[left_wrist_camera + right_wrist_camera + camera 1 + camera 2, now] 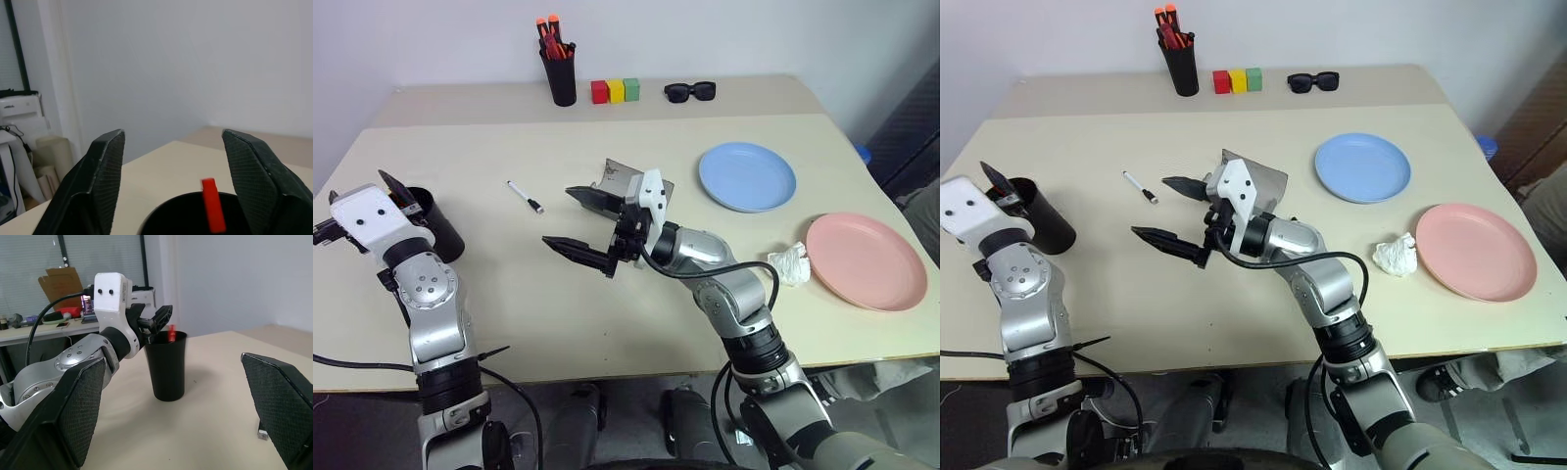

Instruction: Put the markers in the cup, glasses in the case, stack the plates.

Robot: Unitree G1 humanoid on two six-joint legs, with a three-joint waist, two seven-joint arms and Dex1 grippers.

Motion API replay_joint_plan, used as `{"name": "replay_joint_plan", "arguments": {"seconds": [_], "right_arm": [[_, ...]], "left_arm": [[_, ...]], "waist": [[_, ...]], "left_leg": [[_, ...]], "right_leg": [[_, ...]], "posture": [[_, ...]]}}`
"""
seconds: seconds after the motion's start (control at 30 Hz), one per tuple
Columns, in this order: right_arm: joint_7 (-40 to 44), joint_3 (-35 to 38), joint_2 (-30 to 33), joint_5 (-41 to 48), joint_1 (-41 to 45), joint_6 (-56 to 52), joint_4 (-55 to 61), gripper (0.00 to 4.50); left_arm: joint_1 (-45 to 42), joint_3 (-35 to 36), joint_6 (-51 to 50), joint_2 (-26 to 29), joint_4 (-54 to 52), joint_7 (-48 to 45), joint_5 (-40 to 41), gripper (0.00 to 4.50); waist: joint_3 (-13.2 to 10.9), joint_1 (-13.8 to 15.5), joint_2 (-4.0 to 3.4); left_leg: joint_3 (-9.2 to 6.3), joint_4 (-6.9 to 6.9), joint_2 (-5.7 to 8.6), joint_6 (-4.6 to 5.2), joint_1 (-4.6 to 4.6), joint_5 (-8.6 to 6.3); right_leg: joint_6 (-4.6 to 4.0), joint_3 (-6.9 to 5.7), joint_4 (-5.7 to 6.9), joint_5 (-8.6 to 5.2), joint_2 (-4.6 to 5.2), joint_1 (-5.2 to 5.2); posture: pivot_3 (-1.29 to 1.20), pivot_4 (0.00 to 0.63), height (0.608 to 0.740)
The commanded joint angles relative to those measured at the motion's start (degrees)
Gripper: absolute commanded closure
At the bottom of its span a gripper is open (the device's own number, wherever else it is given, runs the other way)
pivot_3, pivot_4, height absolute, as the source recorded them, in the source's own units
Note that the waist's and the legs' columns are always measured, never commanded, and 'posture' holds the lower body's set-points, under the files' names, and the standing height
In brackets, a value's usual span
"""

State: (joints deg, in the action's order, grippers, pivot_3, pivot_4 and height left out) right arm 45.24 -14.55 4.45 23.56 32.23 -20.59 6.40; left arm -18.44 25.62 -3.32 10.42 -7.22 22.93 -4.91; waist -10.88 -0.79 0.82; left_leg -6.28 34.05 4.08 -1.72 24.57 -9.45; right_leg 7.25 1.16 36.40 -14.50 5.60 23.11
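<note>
Now left tool (pixel 168 181) gapes over cup (pixel 167 365), holding nothing.

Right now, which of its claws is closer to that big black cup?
The left gripper, open just above the cup. The right gripper hangs open mid-table, well away from it.

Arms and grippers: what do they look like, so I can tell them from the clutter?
Both arms are silver-grey metal segments with black joints and black cables along them. The left gripper and right gripper each have a white housing; the left one's shows two small dark dots. The fingers are black, tapered, with textured pads.
</note>
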Motion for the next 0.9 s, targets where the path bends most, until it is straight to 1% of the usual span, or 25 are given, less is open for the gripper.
{"name": "replay_joint_plan", "arguments": {"seconds": [0.03, 0.17, 0.2, 0.27, 0.33, 0.4, 0.47, 0.53, 0.63, 0.7, 0.8, 0.9], "right_arm": [[-0.3, 0.3, -0.6, 0.8, 0.4, 0.5, 2.5, 0.0], [-0.9, 1.3, -0.3, 1.1, 0.5, 0.4, 2.3, 0.0], [-1.4, 2.0, -0.4, 1.3, 0.8, 0.3, 1.9, 0.0], [-2.6, 3.6, -0.6, 1.6, 1.5, 0.5, 0.8, 0.0], [-3.5, 4.6, -0.7, 1.6, 2.0, 0.6, 0.2, 0.0], [-3.9, 4.9, -0.8, 1.3, 2.2, 0.8, -0.2, 0.0], [-4.1, 5.0, -0.7, 1.1, 2.0, 1.0, -0.3, 0.0], [-4.1, 5.0, -0.7, 0.9, 1.7, 1.0, -0.2, 0.0], [-4.1, 4.3, -0.5, 0.3, 0.9, 1.1, 0.2, 0.0], [-4.0, 3.8, -0.1, 0.0, 0.3, 1.1, 0.8, 0.0], [-4.1, 3.6, 0.5, -0.3, -0.7, 0.9, 1.7, 0.0], [-4.2, 3.3, 0.9, -0.5, -1.3, 1.0, 2.1, 0.0]], "left_arm": [[-2.5, -1.3, 0.5, 0.8, -2.5, -1.0, 0.6, 1.19], [-6.1, -4.1, -1.9, 1.6, -4.4, -4.5, 1.8, 1.19], [-8.3, -6.1, -4.4, 1.7, -4.7, -7.3, 3.3, 1.19], [-12.6, -11.5, -14.0, 2.6, -4.0, -12.7, 3.8, 0.63], [-15.4, -12.4, -24.7, 1.2, -2.7, -12.8, 4.9, 0.03], [-18.2, -12.0, -34.1, -0.4, -0.6, -10.1, 4.4, 0.03], [-22.8, -12.2, -44.8, -2.0, 4.9, -6.0, 1.9, 0.03], [-26.5, -11.8, -52.4, -2.9, 10.2, -5.6, 2.6, 0.03], [-30.8, -5.9, -55.6, -6.0, 16.1, -2.7, 5.9, 0.03], [-33.2, -5.7, -55.8, -5.9, 20.9, -0.7, 4.8, 0.03], [-37.5, 0.1, -56.1, -7.1, 28.6, 2.7, 7.5, 0.03], [-39.6, 1.2, -54.8, -6.9, 32.9, 4.2, 7.9, 0.03]], "waist": [[0.0, 0.1, 0.0], [0.0, 0.2, 0.04], [0.0, 0.1, 0.04], [0.0, 0.3, 0.05], [0.0, 0.1, 0.05], [0.0, -0.2, 0.05], [0.0, -0.5, 0.05], [0.0, -0.6, 0.07], [0.0, -0.5, 0.11], [0.0, -0.3, 0.12], [0.0, -0.2, 0.13], [0.0, -0.2, 0.13]], "left_leg": [[0.0, 0.0, 0.0, 0.0, 0.0, 0.0], [0.0, 0.01, 0.01, -0.01, 0.0, 0.0], [0.0, 0.01, 0.01, -0.01, 0.0, 0.0], [0.01, 0.01, 0.02, -0.02, 0.01, 0.02], [-0.01, 0.04, 0.03, -0.06, 0.01, 0.04], [0.0, 0.04, 0.04, -0.05, -0.05, 0.04], [-0.05, -0.03, 0.0, -0.04, -0.08, 0.05], [-0.05, -0.04, -0.01, -0.04, -0.07, 0.05], [-0.05, -0.04, 0.0, -0.04, -0.06, 0.06], [-0.07, -0.03, 0.0, -0.06, -0.06, 0.06], [-0.07, -0.02, 0.02, -0.11, -0.06, 0.08], [-0.06, -0.02, 0.03, -0.12, -0.06, 0.08]], "right_leg": [[0.0, 0.0, 0.0, 0.0, 0.0, 0.0], [0.0, -0.04, -0.02, 0.0, 0.0, -0.01], [0.0, -0.04, -0.03, 0.0, 0.0, -0.05], [0.0, -0.08, -0.02, 0.0, 0.0, -0.07], [0.0, -0.22, -0.03, 0.0, -0.02, -0.13], [0.01, -0.19, -0.04, -0.01, -0.02, -0.22], [0.01, -0.18, 0.01, -0.01, -0.05, -0.15], [0.02, -0.2, 0.18, -0.02, -0.09, -0.07], [0.08, -0.18, 0.37, -0.07, -0.08, 0.03], [0.08, -0.17, 0.38, -0.07, -0.07, 0.04], [0.07, -0.17, 0.38, -0.07, -0.05, 0.04], [0.08, -0.16, 0.38, -0.07, -0.03, 0.04]], "posture": [[0.0, 0.15, 0.74], [0.0, 0.15, 0.74], [0.0, 0.15, 0.74], [0.0, 0.15, 0.74], [0.0, 0.15, 0.74], [0.0, 0.15, 0.74], [0.0, 0.15, 0.74], [0.0, 0.15, 0.74], [0.0, 0.15, 0.74], [0.0, 0.15, 0.74], [0.0, 0.15, 0.74], [0.0, 0.15, 0.74]]}}
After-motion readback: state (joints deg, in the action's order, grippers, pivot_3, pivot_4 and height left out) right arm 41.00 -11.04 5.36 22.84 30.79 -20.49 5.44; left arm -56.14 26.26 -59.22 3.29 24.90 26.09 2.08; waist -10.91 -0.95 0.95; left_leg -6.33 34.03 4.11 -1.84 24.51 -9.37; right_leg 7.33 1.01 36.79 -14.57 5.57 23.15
